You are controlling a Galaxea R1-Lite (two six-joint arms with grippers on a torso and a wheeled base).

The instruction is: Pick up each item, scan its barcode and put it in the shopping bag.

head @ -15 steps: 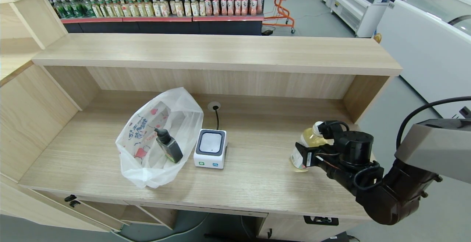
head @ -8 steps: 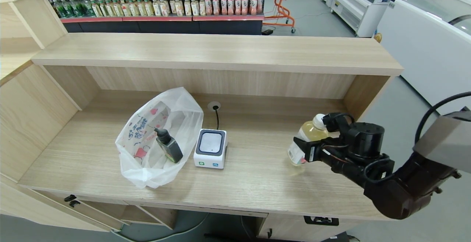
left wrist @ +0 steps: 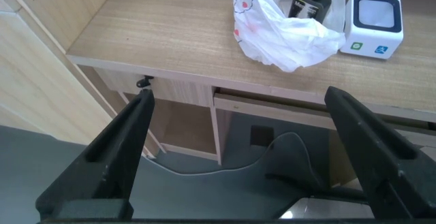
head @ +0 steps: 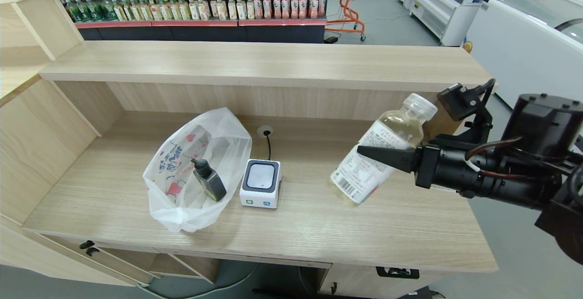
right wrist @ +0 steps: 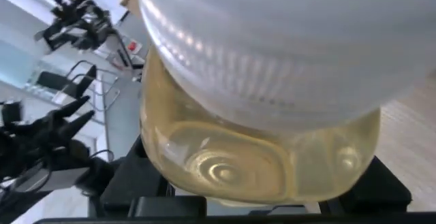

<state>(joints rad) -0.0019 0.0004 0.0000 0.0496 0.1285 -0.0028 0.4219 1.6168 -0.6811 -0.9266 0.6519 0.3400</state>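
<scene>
My right gripper (head: 395, 155) is shut on a clear bottle of pale yellow drink (head: 380, 152). It holds the bottle tilted above the right part of the counter, white cap up and to the right, barcode label facing the front. In the right wrist view the bottle (right wrist: 272, 115) sits right against the camera. The white scanner (head: 260, 183) stands mid-counter, left of the bottle. Beside it lies the open plastic shopping bag (head: 182, 176) with a dark bottle (head: 208, 179) inside. My left gripper (left wrist: 238, 156) hangs open in front of the counter's front edge, and the bag (left wrist: 286, 26) and scanner (left wrist: 373, 16) lie beyond it.
The wooden counter (head: 296, 217) has a raised back ledge (head: 264, 64) and side walls. A cable runs from the scanner to a grommet (head: 265, 131). Shelves of drinks (head: 196, 7) and freezers (head: 524, 30) stand behind.
My right gripper has lifted the bottle off the counter, raised it and tipped its cap rightward, away from the scanner. The bag, scanner and dark bottle have not moved.
</scene>
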